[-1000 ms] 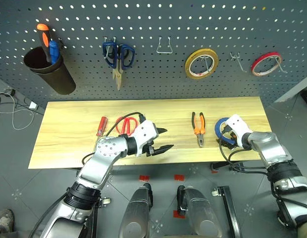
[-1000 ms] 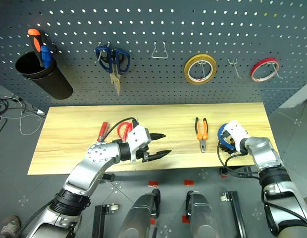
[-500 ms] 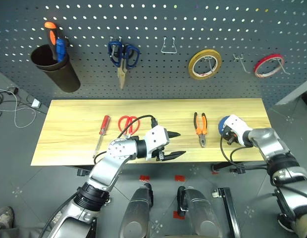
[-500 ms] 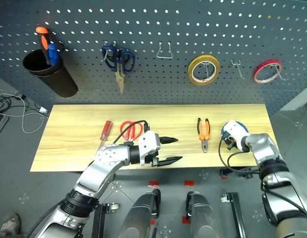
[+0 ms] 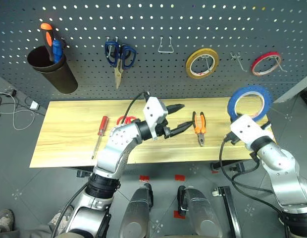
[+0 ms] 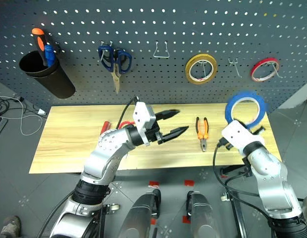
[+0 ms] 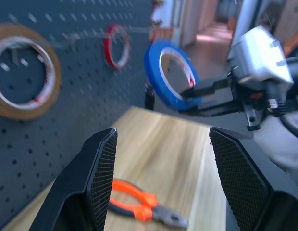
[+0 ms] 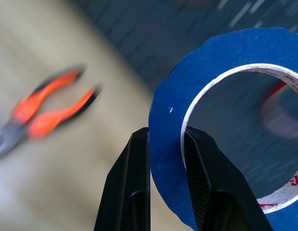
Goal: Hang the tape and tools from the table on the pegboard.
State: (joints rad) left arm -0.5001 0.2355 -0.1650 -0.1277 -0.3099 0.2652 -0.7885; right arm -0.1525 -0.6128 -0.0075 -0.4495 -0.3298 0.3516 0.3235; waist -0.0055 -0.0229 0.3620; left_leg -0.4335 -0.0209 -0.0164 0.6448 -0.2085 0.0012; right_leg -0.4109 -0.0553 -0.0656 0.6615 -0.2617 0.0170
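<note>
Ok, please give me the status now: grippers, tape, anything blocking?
Right gripper shut on blue tape, held above the table. Left gripper open, empty, over the table. Pliers lie on it. No obstruction seen before the pegboard.

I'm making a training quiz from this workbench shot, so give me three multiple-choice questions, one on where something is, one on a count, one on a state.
1. Where are the orange pliers?
A. lying on the table
B. hanging on the pegboard
C. in the black cup

2. How many tape rolls hang on the pegboard?
A. one
B. two
C. three

3. What is the right tool doing?
A. open and empty
B. shut on the blue tape
C. shut on a screwdriver

Answers:
1. A, the pliers lie flat on the wood near the table's middle.
2. B, only the yellow roll and the red roll hang there.
3. B, its two black fingers pinch the blue ring's band, held up off the table.
</note>
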